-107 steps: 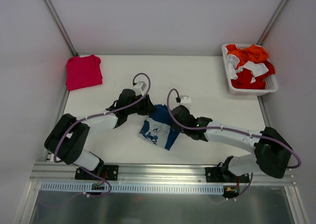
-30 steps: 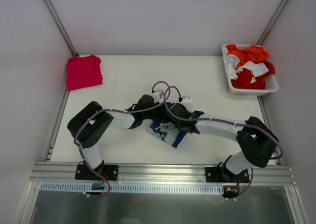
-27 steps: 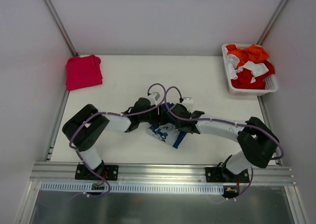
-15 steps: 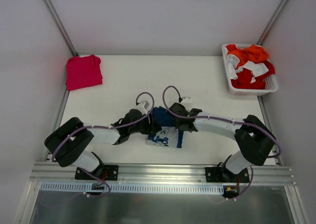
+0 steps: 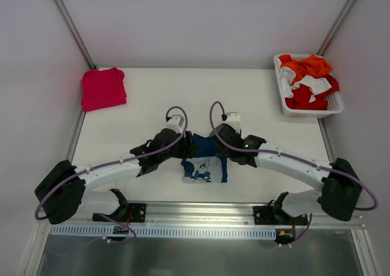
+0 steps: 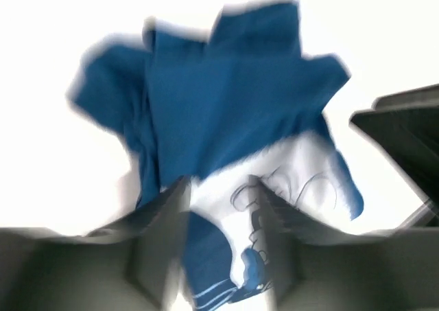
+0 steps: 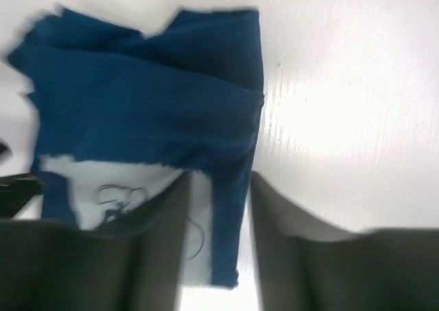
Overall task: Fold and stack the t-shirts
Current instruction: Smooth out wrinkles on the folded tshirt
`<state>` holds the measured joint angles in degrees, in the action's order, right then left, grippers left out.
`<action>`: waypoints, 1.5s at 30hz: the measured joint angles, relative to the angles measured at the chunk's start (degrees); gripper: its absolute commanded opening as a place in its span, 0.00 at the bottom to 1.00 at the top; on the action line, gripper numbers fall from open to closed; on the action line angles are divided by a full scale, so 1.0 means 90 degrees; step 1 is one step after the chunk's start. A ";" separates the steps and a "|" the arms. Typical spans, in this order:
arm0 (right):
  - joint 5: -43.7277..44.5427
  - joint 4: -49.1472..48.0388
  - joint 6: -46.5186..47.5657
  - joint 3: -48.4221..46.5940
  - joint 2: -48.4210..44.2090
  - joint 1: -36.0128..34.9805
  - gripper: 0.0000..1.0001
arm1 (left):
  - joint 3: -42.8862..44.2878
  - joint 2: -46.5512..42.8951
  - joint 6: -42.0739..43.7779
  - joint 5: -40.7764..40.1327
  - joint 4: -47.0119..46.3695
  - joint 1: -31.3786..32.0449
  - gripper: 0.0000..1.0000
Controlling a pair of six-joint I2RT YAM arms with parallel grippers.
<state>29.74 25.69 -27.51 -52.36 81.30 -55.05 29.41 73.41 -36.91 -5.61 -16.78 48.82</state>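
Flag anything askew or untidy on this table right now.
The navy t-shirt at near centre is lumpy: edges uneven, flaps jutting out, white print showing. The pink t-shirt in the far-left corner lies in a neater square.

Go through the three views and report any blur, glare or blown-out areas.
Top external: sharp and evenly lit, with the navy t-shirt and the pink t-shirt both crisp. Left wrist: heavy motion blur, with the navy shirt's edges smeared and the table blown out to white. Right wrist: slightly soft, with a bright glare patch on the table to the right of the shirt.
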 measured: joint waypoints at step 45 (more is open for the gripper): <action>-0.1571 -0.1486 -0.0044 0.2805 -0.2511 0.0867 1.00 | -0.0588 0.0216 0.0141 0.0843 -0.0401 -0.0002 0.99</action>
<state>15.59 12.32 -27.90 -27.11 58.70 -47.24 24.12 75.35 -35.64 1.98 -20.38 48.80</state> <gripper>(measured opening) 0.993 0.990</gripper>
